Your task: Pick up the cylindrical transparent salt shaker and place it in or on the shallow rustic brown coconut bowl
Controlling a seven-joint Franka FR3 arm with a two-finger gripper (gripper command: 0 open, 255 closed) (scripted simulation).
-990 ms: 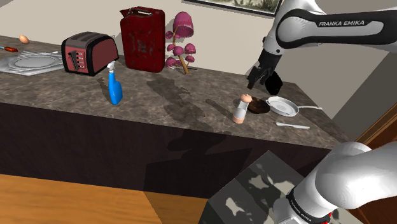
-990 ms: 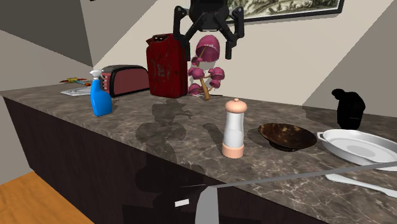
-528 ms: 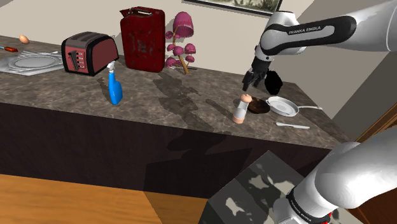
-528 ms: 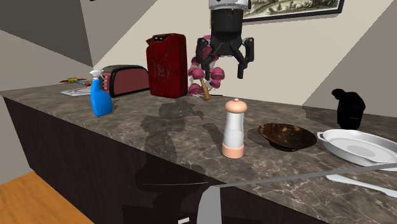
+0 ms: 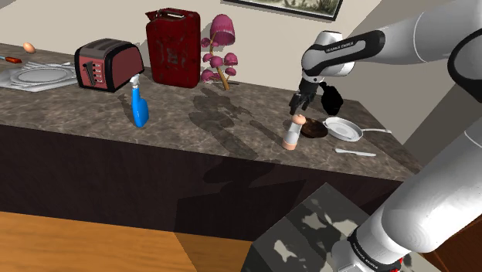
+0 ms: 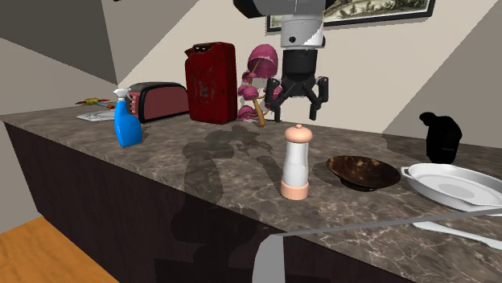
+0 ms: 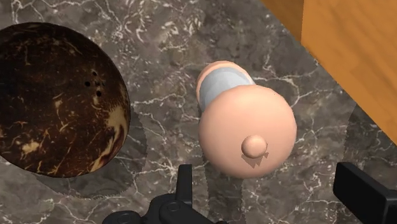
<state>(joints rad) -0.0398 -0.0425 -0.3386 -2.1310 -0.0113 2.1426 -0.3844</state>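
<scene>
In the shoulder view you see the jaws hanging just above the salt shaker [image 5: 291, 134], which stands upright on the dark marbled tabletop [image 5: 193, 116]. The brown coconut bowl [image 5: 313, 130] lies just beside the shaker, lower than the jaws and a little toward this view's right. A white pan [image 5: 344, 130] sits just to the right of the bowl.

In the second exterior view the jaws are apart and point down, with nothing between them. The shaker [image 6: 295, 163] stands directly under them, with some air between. It has a pale body with a peach cap and a peach base. The bowl [image 6: 364, 172] rests on the tabletop [image 6: 201, 173], lower than the jaws and toward this view's right, near the shaker.

In the wrist view you look down along the jaws. The two black fingers [image 7: 184, 186] stand well apart. The shaker [image 7: 247, 127] is ahead of them, inside their gap, and neither finger touches it. The bowl [image 7: 57, 102] lies outside the gap, apart from the shaker, with its dark inside turned up.
</scene>
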